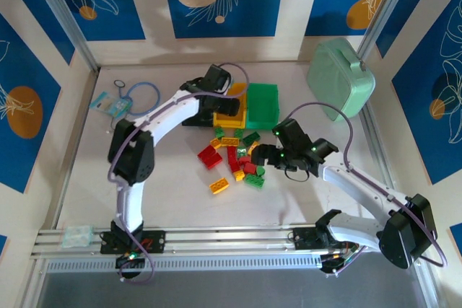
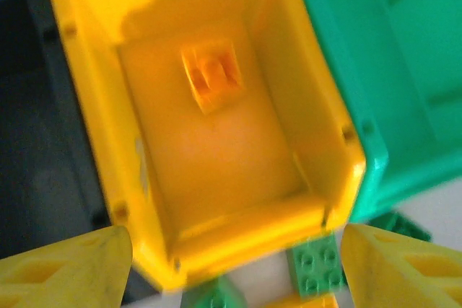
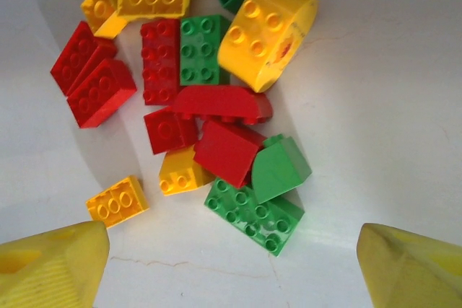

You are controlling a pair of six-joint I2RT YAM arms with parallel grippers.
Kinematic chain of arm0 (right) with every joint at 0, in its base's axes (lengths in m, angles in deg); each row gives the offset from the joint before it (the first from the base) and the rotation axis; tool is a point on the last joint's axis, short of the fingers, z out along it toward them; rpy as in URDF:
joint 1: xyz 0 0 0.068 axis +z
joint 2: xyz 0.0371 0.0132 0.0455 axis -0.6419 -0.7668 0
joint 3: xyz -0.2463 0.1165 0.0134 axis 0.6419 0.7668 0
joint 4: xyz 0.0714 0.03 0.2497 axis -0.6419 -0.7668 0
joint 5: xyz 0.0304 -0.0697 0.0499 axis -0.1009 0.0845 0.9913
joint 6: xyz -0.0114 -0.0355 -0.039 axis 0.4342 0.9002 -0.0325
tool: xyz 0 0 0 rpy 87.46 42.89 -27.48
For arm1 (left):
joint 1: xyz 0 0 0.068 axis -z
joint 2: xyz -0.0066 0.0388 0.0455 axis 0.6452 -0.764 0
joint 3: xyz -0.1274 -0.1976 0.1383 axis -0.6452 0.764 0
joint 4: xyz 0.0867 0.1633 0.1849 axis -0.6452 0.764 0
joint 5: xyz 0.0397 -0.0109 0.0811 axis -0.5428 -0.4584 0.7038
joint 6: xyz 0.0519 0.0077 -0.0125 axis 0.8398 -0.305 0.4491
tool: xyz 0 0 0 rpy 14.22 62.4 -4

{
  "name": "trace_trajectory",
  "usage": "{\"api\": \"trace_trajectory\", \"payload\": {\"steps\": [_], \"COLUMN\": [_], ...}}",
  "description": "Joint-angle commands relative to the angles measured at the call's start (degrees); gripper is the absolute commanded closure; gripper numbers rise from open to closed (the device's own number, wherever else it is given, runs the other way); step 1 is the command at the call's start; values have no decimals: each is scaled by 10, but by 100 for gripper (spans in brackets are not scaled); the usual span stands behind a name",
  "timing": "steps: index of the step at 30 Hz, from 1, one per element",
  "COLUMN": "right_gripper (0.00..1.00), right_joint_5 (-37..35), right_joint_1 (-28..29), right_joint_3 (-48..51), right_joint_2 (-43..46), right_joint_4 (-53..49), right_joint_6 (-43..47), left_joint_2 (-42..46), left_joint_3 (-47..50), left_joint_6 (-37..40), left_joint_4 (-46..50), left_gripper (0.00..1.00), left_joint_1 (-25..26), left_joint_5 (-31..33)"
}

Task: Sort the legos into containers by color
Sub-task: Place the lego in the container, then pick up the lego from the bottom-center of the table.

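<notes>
Smooth, glossy plastic legos (image 3: 209, 106) are lying in a loose heap on the pale matte table (image 3: 382, 106), just ahead of the right gripper (image 3: 231, 265). They are blocky studded bricks in red, green and yellow-orange. A yellow round piece (image 3: 267, 30) is sitting at the heap's far edge, and a green wedge (image 3: 280, 167) with a curved top is touching a red block. The frame is cutting off the bricks at the top of the right wrist view. The right gripper's ribbed yellow fingertips (image 3: 50, 265) are standing far apart at the lower corners, gripping nothing. In the overhead view the right arm (image 1: 361, 185) is bending inward from the table's right side.

The containers are sitting joined in a row beyond the heap: black bin (image 2: 29, 106), yellow bin (image 2: 94, 142) and green bin (image 2: 404, 70), all hard moulded rectangular tubs with thick rims. The left wrist view is blurring, so details are soft. One orange-yellow brick (image 2: 211, 76) is showing inside the yellow bin; whether it is resting flat I cannot tell. The left gripper (image 2: 234, 272) is hovering above that bin, its fingers (image 2: 65, 272) spread wide and empty. From overhead the left arm (image 1: 166, 115) is arching forward, its wrist hiding most of the black and yellow bins. A rounded mint-green case (image 1: 341, 77) is sitting at the far right.
</notes>
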Motion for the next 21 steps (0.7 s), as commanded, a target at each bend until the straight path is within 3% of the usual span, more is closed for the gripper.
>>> {"api": "trace_trajectory", "payload": {"steps": [1, 6, 12, 16, 21], "right_gripper": [8, 4, 1, 1, 1], "right_joint_5": [0, 10, 3, -24, -44], "right_joint_1": [38, 132, 229, 255, 262], "right_joint_3": [-38, -82, -153, -215, -270], "right_joint_2": [-20, -82, -208, -306, -384], "right_joint_4": [-13, -26, -52, -81, -104], "right_joint_6": [39, 107, 141, 134, 125], "left_joint_2": [107, 251, 385, 462, 521], "left_joint_3": [102, 313, 497, 607, 650], "left_joint_6": [-14, -42, -117, -170, -182], "left_joint_4": [-69, -167, -169, -192, -161], "left_gripper": [25, 25, 25, 25, 25], "left_joint_1": [-1, -1, -1, 0, 0], "left_joint_5": [-21, -36, 2, 6, 26]}}
